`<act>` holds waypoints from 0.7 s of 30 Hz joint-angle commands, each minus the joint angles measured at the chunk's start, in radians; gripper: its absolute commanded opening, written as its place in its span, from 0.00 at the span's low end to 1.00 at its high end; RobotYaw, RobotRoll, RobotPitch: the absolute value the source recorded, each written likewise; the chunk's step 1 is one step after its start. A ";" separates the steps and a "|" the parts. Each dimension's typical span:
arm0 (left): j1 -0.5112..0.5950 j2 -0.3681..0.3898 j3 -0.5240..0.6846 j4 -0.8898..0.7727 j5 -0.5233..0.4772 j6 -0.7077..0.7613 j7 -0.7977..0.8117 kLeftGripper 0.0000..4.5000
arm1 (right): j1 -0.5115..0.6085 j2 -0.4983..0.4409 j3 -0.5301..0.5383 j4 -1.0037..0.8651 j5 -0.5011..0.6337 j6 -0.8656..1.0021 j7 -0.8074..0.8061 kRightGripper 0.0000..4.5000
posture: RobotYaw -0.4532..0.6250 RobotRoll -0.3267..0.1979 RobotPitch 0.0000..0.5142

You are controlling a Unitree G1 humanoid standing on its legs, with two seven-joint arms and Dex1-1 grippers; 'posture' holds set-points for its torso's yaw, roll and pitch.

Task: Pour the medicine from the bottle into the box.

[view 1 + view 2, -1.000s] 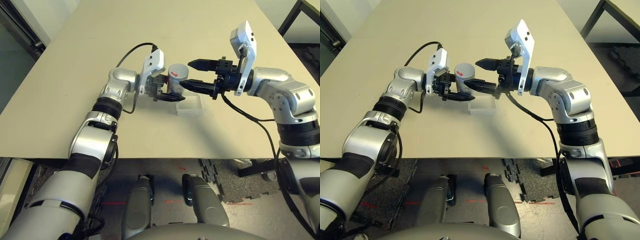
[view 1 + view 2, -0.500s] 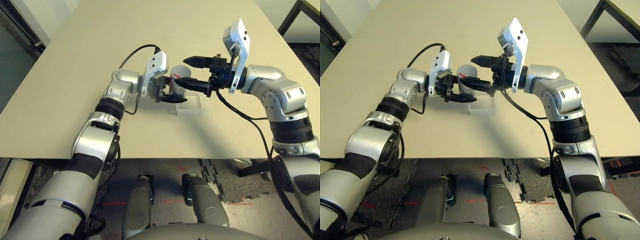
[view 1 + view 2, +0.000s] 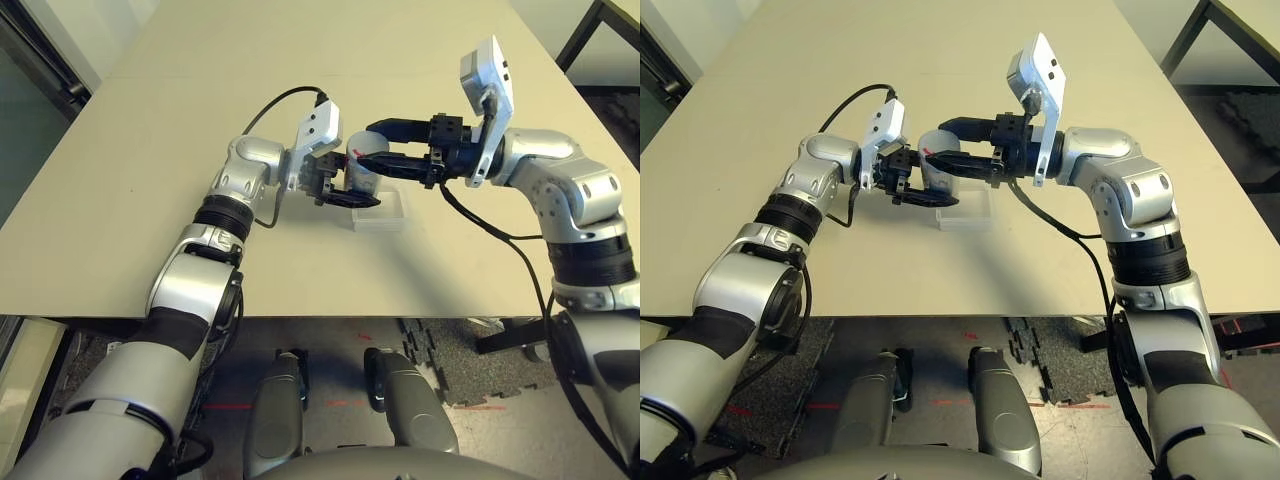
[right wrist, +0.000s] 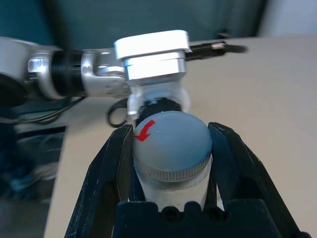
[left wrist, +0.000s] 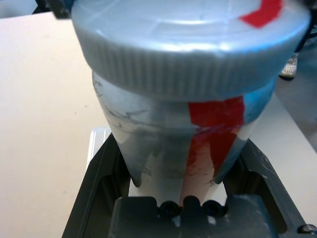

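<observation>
The bottle (image 3: 360, 176), silvery-grey with a red stripe on its label, hangs just above the table at the far-left edge of the box (image 3: 386, 218), a clear shallow tray. My left gripper (image 3: 354, 187) is shut on the bottle's body (image 5: 188, 124), reaching in from the left. My right gripper (image 3: 366, 146) comes from the right and is shut on the grey screw cap (image 4: 171, 144), one finger (image 4: 111, 168) on each side. A red arrow marks the cap's top.
The beige table (image 3: 200, 120) stretches wide to the left and behind the arms. A black cable (image 3: 262, 105) loops from my left wrist. A dark table leg (image 3: 580, 35) stands off the far right corner.
My right gripper, open a second ago, has moved in over the cap and shut on it. The left gripper has kept hold of the bottle, shifting slightly right.
</observation>
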State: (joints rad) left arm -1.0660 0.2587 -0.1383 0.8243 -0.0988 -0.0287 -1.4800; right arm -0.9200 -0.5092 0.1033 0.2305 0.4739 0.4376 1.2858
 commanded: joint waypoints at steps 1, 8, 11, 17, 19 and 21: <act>0.033 -0.012 -0.023 -0.128 -0.043 0.063 -0.040 0.60 | -0.095 0.031 0.066 0.180 -0.074 -0.144 0.144 0.56 | 0.41 0.62 0.38; 0.123 0.000 -0.058 -0.339 -0.068 0.176 -0.047 0.60 | -0.294 0.108 0.073 0.584 -0.177 -0.410 0.290 0.56 | 0.45 0.62 0.40; 0.148 0.010 -0.067 -0.399 -0.076 0.214 -0.045 0.60 | -0.329 0.126 0.071 0.683 -0.201 -0.480 0.316 0.55 | 0.48 0.62 0.42; 0.156 0.021 -0.074 -0.431 -0.086 0.246 -0.035 0.60 | -0.351 0.136 0.070 0.770 -0.219 -0.546 0.322 0.23 | 0.48 0.62 0.42; 0.150 0.020 -0.070 -0.422 -0.085 0.243 -0.029 0.60 | -0.347 0.129 0.061 0.773 -0.219 -0.540 0.306 0.17 | 0.48 0.62 0.43; 0.145 0.018 -0.069 -0.414 -0.084 0.239 -0.024 0.60 | -0.340 0.118 0.057 0.764 -0.219 -0.531 0.299 0.14 | 0.46 0.62 0.43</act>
State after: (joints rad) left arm -0.9032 0.3260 -0.1341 0.5510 -0.1343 0.2798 -1.4182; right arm -1.2514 -0.3438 0.1898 0.9147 0.3075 -0.1166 1.6099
